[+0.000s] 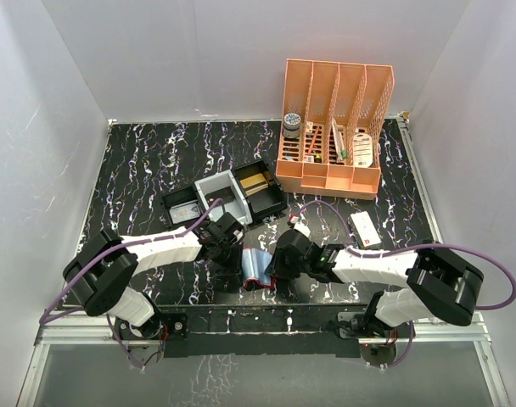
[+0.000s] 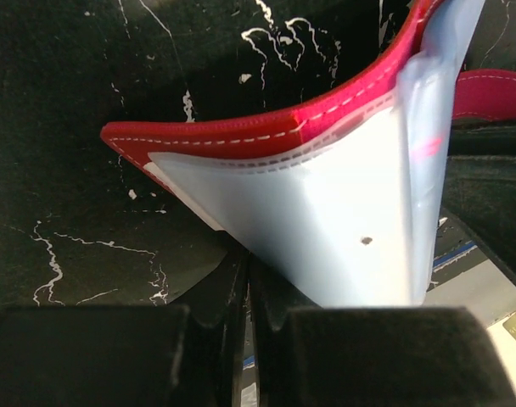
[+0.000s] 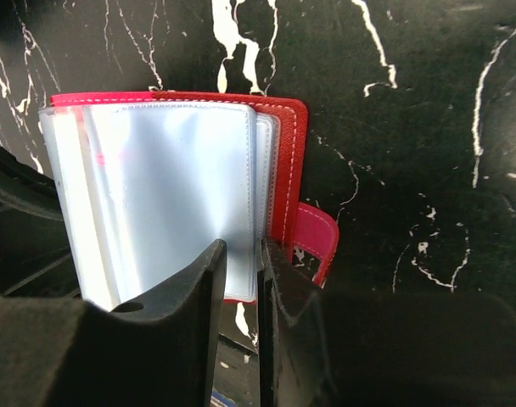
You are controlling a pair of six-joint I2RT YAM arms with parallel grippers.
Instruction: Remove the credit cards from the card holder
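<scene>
**Top external view.** The card holder [image 1: 254, 273] lay open on the table [image 1: 139, 170] near the front edge, between the two arms. The left gripper [image 1: 227, 240] and the right gripper [image 1: 279, 263] met it from either side. A tan-orange flat piece, possibly one of the credit cards [image 1: 254, 183], sat in the black tray [image 1: 279, 202] farther back.

**Left wrist view.** The jaws stood almost together. A corner of the clear sleeves [image 2: 326, 212] ran into the slit between them, so a pinch appeared likely. The red cover bowed upward, which suggests it is soft and pliable.

**Right wrist view.** The jaws were nearly closed on the lower edge of one sleeve. The snap tab [image 3: 313, 237] hung free beside them. No card could be made out in the sleeves.

**Assessment.**
- The holder is judged light and floppy, and likely to slide unless pinned at the cover.
- The sleeves are slick film, so any card is best taken by an exposed stiff edge.
</scene>
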